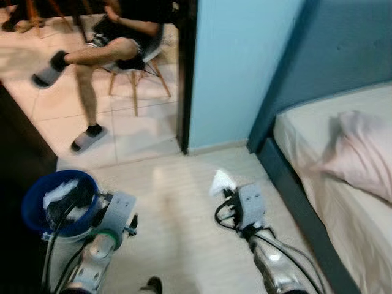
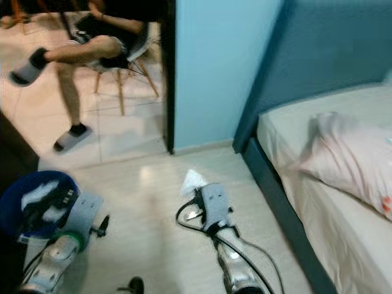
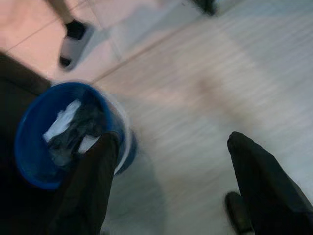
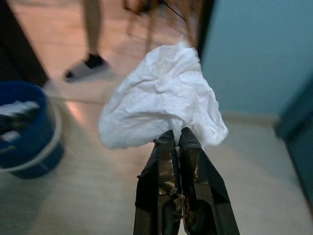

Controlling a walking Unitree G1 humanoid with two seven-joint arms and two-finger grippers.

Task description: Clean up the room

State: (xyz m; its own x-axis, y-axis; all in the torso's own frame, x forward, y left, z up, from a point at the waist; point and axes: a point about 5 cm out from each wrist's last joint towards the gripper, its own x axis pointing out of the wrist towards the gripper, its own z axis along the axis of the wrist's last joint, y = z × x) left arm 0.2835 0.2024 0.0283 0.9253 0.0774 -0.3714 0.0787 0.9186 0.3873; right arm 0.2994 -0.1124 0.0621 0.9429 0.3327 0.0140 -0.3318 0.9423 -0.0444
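While held aloft: crumpled tissue (image 4: 164,95), pinched in right gripper (image 4: 177,138).
Left gripper (image 3: 171,156): fingers spread, empty.
Remaining: drop into blue bin (image 1: 37,202), partly filled.

My right gripper (image 4: 180,139) pinches crinkled white tissue paper (image 4: 164,98). Beside the glossy blue plastic bin (image 3: 34,132), the pale wood-grain floor (image 1: 184,226) shines; my forearms are silvery metal.
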